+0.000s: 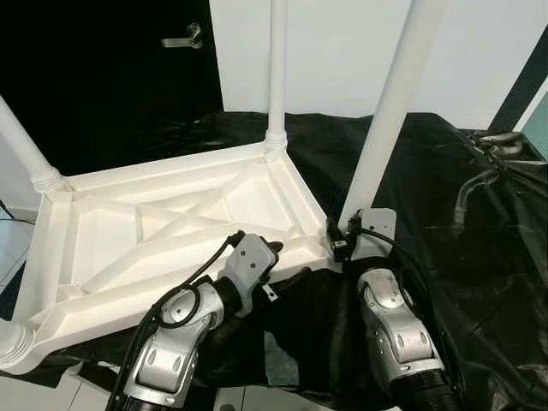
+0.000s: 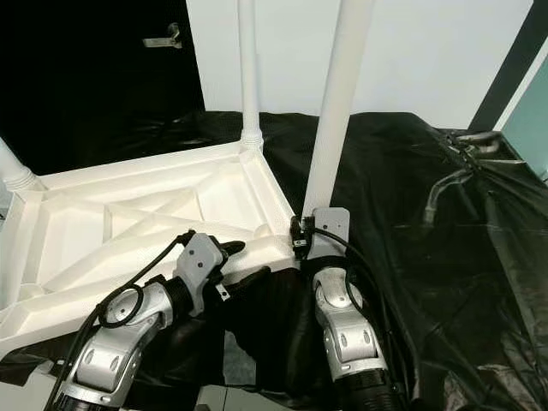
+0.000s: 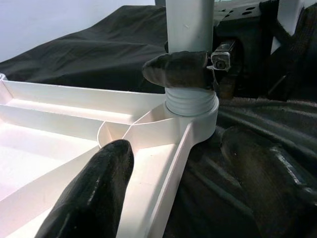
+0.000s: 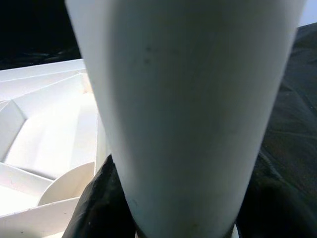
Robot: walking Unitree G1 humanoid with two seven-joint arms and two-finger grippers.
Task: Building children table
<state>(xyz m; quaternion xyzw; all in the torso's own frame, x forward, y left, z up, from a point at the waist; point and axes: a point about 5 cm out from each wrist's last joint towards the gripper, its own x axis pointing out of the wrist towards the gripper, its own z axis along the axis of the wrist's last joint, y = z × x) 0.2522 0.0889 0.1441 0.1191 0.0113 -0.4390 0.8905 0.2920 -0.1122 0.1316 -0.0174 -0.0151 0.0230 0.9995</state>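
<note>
My right gripper (image 3: pixel 190 69) is clenched on the leg (image 1: pixel 390 116) at its corner socket while my left gripper (image 3: pixel 173 193) straddles the tabletop (image 1: pixel 111 231) rim unclenched, so a crooked twist could jam the threads or skid the tabletop.

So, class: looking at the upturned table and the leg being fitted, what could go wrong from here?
1. The right end effector grips the leg low down near its socket, so the long top may tilt and cross-thread.
2. The tabletop overhangs the black cloth; it might slide.
3. The left end effector straddles the frame's edge without clamping it.
</note>
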